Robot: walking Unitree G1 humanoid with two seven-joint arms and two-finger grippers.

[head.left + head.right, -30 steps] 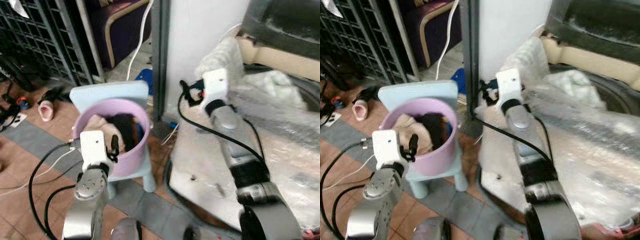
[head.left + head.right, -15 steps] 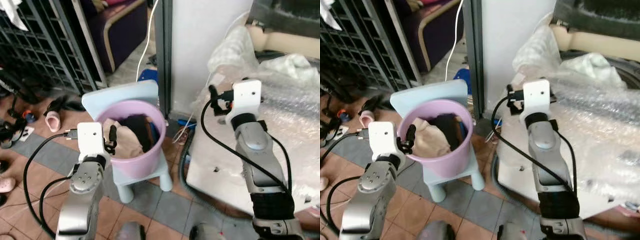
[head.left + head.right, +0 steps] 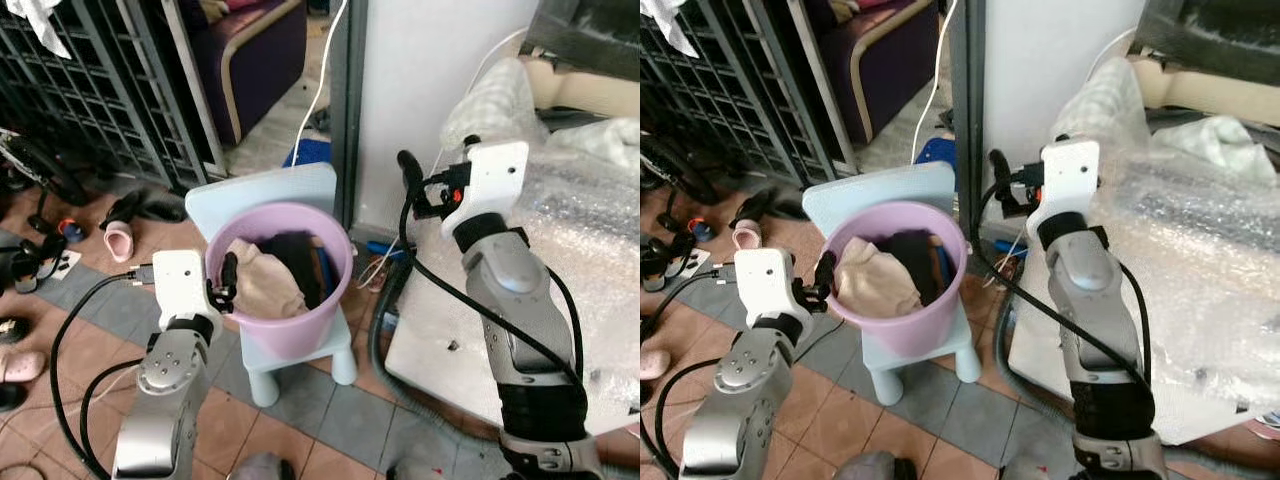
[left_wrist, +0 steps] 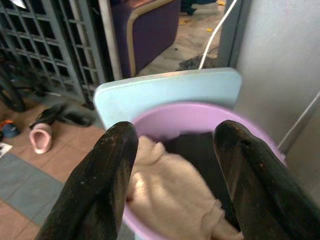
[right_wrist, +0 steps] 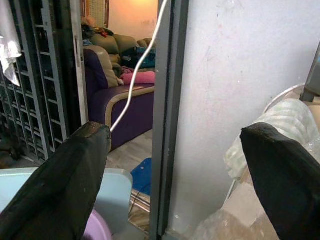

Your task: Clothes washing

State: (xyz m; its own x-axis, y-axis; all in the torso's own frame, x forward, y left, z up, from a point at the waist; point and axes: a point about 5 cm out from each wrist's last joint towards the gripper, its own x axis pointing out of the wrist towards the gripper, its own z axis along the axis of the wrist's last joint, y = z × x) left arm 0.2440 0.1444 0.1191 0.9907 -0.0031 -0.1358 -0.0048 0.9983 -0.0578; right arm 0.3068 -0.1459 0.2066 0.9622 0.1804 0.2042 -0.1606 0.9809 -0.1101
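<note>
The left gripper [image 4: 172, 165] now hovers at the rim of the purple bucket [image 3: 300, 325].
Its fingers [image 4: 100, 185] stand apart, empty, with the cream garment [image 4: 167, 192] and dark clothes [image 4: 200, 150] just beyond them, the bucket sitting on a pale blue stool [image 3: 262, 195]. The right gripper [image 5: 175, 165], fingers spread wide, is raised beside the wrapped washing machine [image 3: 1200, 260], facing the white wall [image 5: 240, 75].

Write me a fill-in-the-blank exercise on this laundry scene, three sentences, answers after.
1. The bucket holding the clothes is coloured ____.
2. The bucket stands on a light blue ____.
3. The gripper nearest the bucket's rim is the ____ gripper, its fingers spread open.

Missing words: purple; stool; left
</note>
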